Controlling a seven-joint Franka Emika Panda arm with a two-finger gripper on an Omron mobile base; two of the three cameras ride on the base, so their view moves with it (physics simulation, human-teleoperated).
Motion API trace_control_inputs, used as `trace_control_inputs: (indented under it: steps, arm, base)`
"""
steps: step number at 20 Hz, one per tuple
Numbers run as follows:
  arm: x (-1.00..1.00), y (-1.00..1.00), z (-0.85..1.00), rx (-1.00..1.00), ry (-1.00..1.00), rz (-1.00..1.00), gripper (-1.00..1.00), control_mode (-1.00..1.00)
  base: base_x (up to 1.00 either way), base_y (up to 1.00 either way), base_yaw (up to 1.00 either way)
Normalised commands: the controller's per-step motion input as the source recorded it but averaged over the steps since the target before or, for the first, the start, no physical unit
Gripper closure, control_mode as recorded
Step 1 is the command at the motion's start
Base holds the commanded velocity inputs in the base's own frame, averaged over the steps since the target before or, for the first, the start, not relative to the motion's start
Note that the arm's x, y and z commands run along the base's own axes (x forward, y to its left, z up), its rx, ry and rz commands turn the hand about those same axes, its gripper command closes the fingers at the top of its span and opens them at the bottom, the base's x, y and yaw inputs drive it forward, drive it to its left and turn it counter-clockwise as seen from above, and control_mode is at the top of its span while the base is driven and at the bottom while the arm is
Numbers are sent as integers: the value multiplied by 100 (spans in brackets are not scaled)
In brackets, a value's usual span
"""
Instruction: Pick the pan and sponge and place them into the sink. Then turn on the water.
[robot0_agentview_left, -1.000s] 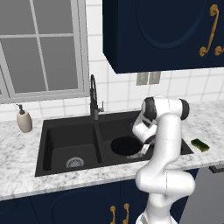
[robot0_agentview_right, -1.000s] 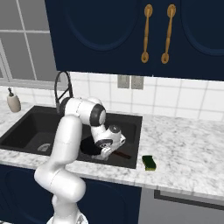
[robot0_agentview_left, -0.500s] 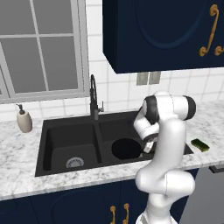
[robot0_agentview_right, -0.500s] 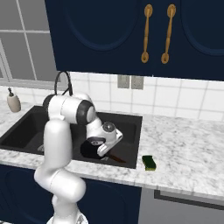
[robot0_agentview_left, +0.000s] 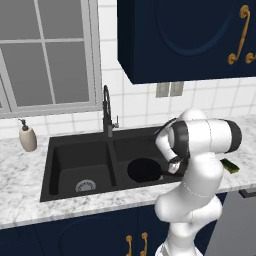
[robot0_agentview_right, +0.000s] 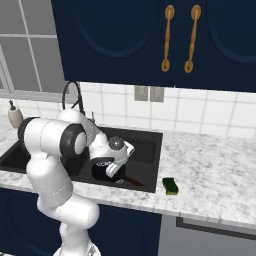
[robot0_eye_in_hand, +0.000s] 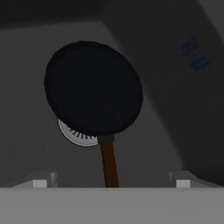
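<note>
The black pan lies flat in the right basin of the black sink, covering most of the silver drain. Its brown handle runs back toward my gripper, passing between the two fingertips, which stand wide apart and clear of it: the gripper is open. From the base views the hand hangs low over the basin's right side, just above the pan. The yellow and green sponge rests on the marble counter right of the sink.
A dark gooseneck faucet rises behind the sink's divider, with no stream showing. A beige soap dispenser stands on the counter at the far left. Blue wall cabinets hang overhead. The sponge sits near the counter's front edge.
The arm has swung its elbow and kept the hand low over the right basin. The pan now rests on the basin floor.
</note>
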Motion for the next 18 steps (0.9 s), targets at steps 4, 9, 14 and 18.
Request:
trace_control_inputs:
  steps: [4, 9, 14, 18]
  arm:
    - [-7, 0, 100, 0, 0, 13, -100, -100]
    - [-14, -1, 100, 0, -1, 17, -100, -100]
    - [-17, -22, 100, 0, -6, 23, -100, -100]
    - [-26, -28, 100, 0, -7, 17, -100, -100]
  base:
    - [0, 0, 0]
    - [0, 0, 0]
    - [0, 0, 0]
    - [0, 0, 0]
